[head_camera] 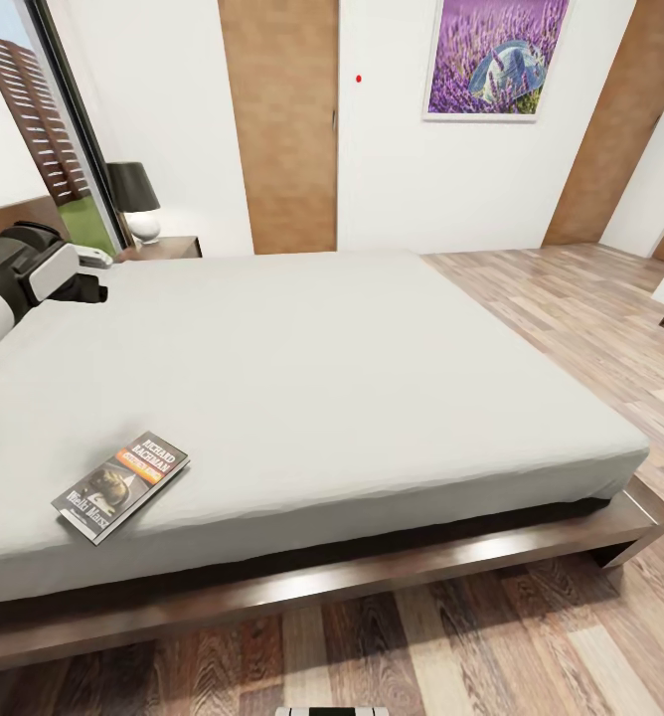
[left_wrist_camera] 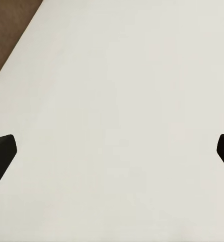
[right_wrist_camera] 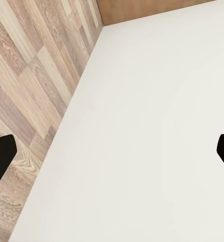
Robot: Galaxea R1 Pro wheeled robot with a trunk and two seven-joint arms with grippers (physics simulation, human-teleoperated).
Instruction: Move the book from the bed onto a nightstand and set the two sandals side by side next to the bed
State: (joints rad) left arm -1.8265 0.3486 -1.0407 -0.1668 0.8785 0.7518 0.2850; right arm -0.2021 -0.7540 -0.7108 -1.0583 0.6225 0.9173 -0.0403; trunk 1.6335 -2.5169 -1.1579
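- The book (head_camera: 121, 486) is seen flat on the bed (head_camera: 372, 378), near its front edge and well apart from the left claw (left_wrist_camera: 112, 151).
- Both claws are spread wide, nothing gripped; the right claw (right_wrist_camera: 112, 151) is seen against a white wall and wood floor (right_wrist_camera: 31, 101).
- The nightstand (head_camera: 168, 247) stands beyond the bed's far corner.

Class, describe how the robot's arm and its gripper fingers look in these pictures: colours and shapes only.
The left arm has a white rounded shell with black joints and a black end. In both wrist views the fingers are plain matte black blocks with blunt ends. No cables or markings are visible.
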